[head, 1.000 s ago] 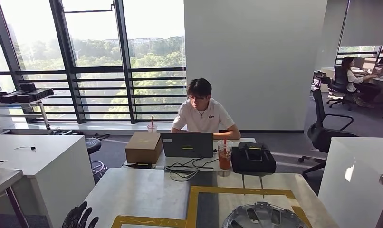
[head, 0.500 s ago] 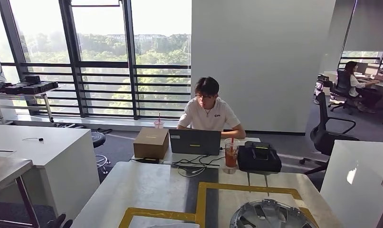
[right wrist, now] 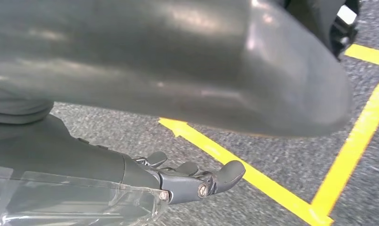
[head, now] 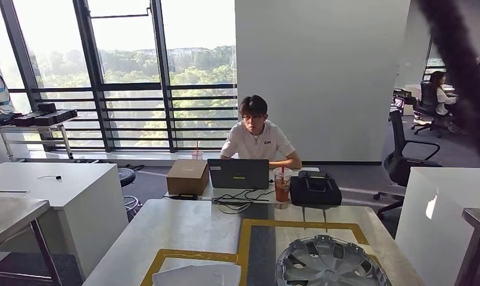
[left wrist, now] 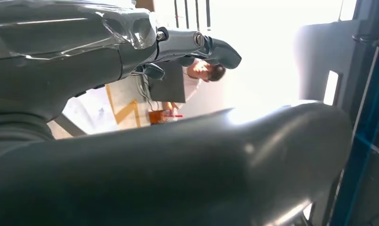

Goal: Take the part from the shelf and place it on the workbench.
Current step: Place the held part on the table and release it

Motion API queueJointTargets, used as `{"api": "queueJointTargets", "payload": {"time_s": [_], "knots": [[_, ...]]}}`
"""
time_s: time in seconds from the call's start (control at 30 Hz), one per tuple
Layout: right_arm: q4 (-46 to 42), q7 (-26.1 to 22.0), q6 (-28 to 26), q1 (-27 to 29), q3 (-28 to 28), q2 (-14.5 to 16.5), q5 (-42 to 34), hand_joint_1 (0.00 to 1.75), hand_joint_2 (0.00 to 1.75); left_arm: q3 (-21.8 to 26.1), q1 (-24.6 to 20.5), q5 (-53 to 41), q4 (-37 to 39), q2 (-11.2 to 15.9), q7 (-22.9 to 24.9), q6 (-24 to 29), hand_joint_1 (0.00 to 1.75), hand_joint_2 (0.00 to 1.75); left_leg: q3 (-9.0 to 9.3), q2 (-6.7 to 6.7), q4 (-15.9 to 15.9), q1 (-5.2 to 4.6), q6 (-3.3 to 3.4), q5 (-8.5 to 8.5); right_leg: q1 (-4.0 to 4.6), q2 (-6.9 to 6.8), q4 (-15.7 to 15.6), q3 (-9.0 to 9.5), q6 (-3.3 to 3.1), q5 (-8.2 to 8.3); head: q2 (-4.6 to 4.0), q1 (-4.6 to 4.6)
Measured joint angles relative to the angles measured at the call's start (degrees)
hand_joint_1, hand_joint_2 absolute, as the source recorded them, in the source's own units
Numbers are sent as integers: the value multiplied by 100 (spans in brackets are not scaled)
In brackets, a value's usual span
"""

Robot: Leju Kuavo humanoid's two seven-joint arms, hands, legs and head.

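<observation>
A silver wheel cover (head: 327, 262), round with several cut-outs, lies flat on the grey workbench (head: 184, 229), inside a yellow-taped rectangle at the near right. A white sheet (head: 196, 275) lies left of it at the near edge. In the left wrist view my left hand (left wrist: 131, 52) is stretched out with nothing in it, and the workbench lies beyond its fingers. My right hand (right wrist: 178, 181) hangs over grey carpet with yellow floor tape (right wrist: 253, 176), fingers extended and holding nothing.
A person (head: 256, 140) sits behind the workbench at a laptop (head: 238, 174), with a cardboard box (head: 188, 177), a red drink (head: 281, 186) and a black bag (head: 315, 189). White tables stand left (head: 59, 185) and right (head: 446, 208). A dark blurred strip (head: 458, 53) crosses the upper right.
The whole head picture has shifted, so the camera moved. My left hand has left the lower left of it. More of the wheel cover shows, and the dark strip has appeared at upper right.
</observation>
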Motion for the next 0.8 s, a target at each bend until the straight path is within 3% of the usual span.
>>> {"api": "queueJointTargets", "payload": {"time_s": [0.03, 0.1, 0.17, 0.27, 0.33, 0.4, 0.43, 0.47, 0.5, 0.57, 0.63, 0.67, 0.73, 0.8], "knots": [[-25, -4, 9, 7, -1, 13, 0, 0, 0, 71, 18, -32, 37, -14, 1, -16, 0, 0, 304, -1, -361, -6, 31, 131, 8, 1, 3, -48, 11, 41, 0, -3], [-67, -20, 16, 17, -4, 42, -1, 0, 0, 225, 46, -124, 103, -42, -2, -61, 0, 0, 908, -4, -1197, -35, 115, 176, 26, 2, 3, -105, 47, 119, 1, -2], [-96, -37, 16, 20, -6, 60, -2, 0, 0, 385, 79, -214, 175, -75, -9, -101, 0, 0, 1126, -5, -1563, -87, 183, 106, 11, -4, -6, -121, 113, 193, 2, -2], [-120, -65, 21, 32, -21, 64, -1, 0, 0, 639, 150, -335, 322, -142, -21, -154, 0, 0, 1042, 15, -1677, -98, 300, 276, 1, -4, -8, -154, 208, 240, -1, -12], [-153, -96, 66, 51, -40, 61, -1, 0, 0, 774, 196, -451, 425, -197, -27, -186, 0, 0, 925, 31, -1764, -65, 377, 451, 10, 0, 336, -313, 170, -101, -3, 3], [-236, -133, 170, 73, -60, 66, 0, 0, 0, 911, 250, -590, 556, -250, -28, -221, 0, 0, 757, 35, -1765, -73, 402, 590, -2, 3, 1076, -548, 130, -622, -3, 19], [-301, -152, 236, 83, -71, 74, 0, 0, 0, 981, 274, -647, 630, -277, -29, -244, 0, 0, 675, 39, -1760, -76, 399, 653, -5, 2, 1414, -617, 146, -768, -3, 21], [-384, -172, 316, 98, -85, 90, 0, 0, 0, 1059, 294, -698, 716, -306, -29, -269, 0, 0, 586, 43, -1749, -77, 393, 722, -8, 2, 1622, -609, 191, -797, -3, 24], [-473, -186, 395, 114, -102, 110, 0, 0, 0, 1134, 306, -739, 803, -330, -29, -287, 0, 0, 503, 46, -1734, -77, 384, 784, -10, 1, 1629, -504, 249, -721, -3, 27], [-670, -207, 552, 147, -146, 160, 0, 0, 0, 1281, 319, -842, 993, -365, -32, -311, 0, 0, 337, 45, -1687, -75, 353, 892, -11, 1, 985, 34, 326, -463, -3, 32], [-867, -219, 677, 166, -210, 220, 0, 0, 0, 1411, 316, -989, 1198, -380, -52, -310, 0, 0, 219, 43, -1626, -94, 303, 978, 8, 4, 99, 613, 285, -429, -2, 31], [-966, -224, 730, 175, -256, 260, -1, 0, 0, 1476, 307, -1096, 1322, -382, -70, -296, 0, 0, 187, 43, -1606, -101, 272, 1020, 22, 8, -150, 744, 245, -464, -2, 30], [-1128, -225, 805, 202, -363, 337, -1, 0, 0, 1595, 292, -1325, 1602, -380, -105, -243, 0, 0, 157, 41, -1601, -96, 205, 1115, 32, 12, -244, 725, 152, -460, 1, 20], [-1230, -213, 847, 223, -458, 391, 0, 0, 0, 1720, 288, -1576, 1900, -368, -128, -172, 0, 0, 102, 26, -1506, -70, 133, 985, 6, -2, -246, 643, 55, -371, -2, 13]]}}
